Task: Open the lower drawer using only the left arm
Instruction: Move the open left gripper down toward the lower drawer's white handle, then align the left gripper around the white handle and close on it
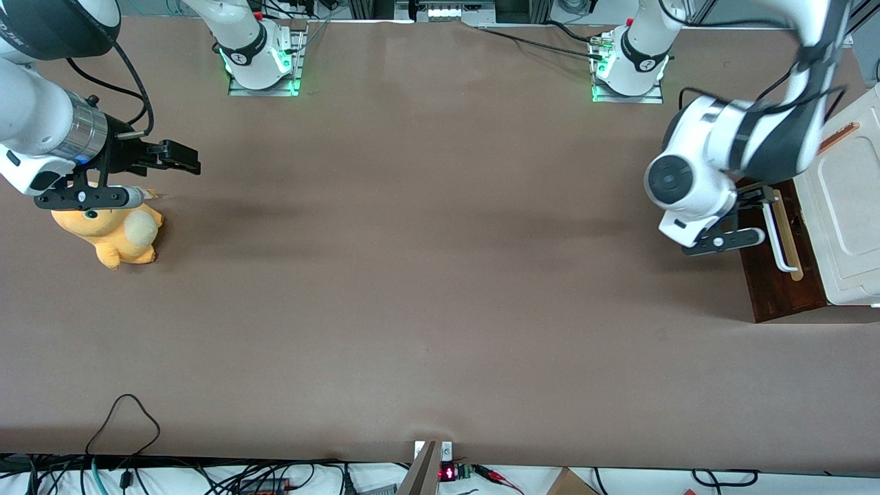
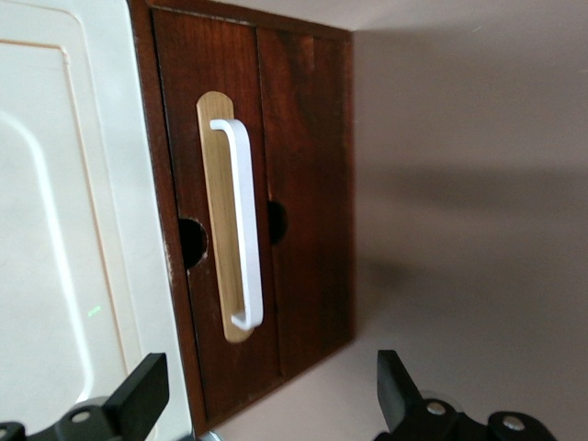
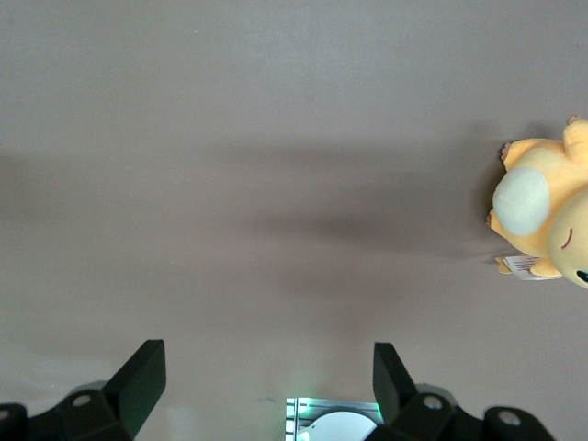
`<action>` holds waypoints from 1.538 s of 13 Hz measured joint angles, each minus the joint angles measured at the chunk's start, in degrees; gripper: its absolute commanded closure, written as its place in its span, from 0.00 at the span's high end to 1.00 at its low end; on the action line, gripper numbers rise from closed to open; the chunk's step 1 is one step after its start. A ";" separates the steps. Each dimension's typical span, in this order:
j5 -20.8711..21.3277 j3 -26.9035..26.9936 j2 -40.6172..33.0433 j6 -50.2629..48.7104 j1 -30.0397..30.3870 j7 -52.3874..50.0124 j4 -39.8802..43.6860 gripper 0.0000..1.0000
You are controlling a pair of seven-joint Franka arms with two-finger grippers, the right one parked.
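Note:
The lower drawer [image 1: 780, 292] [image 2: 241, 83] shows its dark brown front, close against the cabinet's edge. The upper drawer's white bar handle [image 1: 782, 237] [image 2: 243, 220] sits on a pale wood strip. The left arm's gripper [image 1: 756, 203] [image 2: 266, 404] hovers just in front of that drawer front, near the end of the handle farther from the front camera. It is open wide: both black fingertips [image 2: 140, 393] stand apart with only the drawer front's edge and table between them. The handle lies ahead of the fingertips, untouched.
The cream-white cabinet top [image 1: 849, 199] [image 2: 55, 230] fills the working arm's end of the table. An orange plush toy [image 1: 113, 234] [image 3: 547, 220] lies at the parked arm's end. Cables [image 1: 124, 419] trail along the table edge nearest the front camera.

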 measured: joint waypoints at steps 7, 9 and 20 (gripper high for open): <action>18.86 3.39 7.67 0.54 0.11 -5.16 -3.96 0.97; 21.40 5.44 8.81 1.28 0.30 -6.26 -3.97 0.94; 22.36 7.83 9.86 4.48 0.55 -7.23 -3.96 0.76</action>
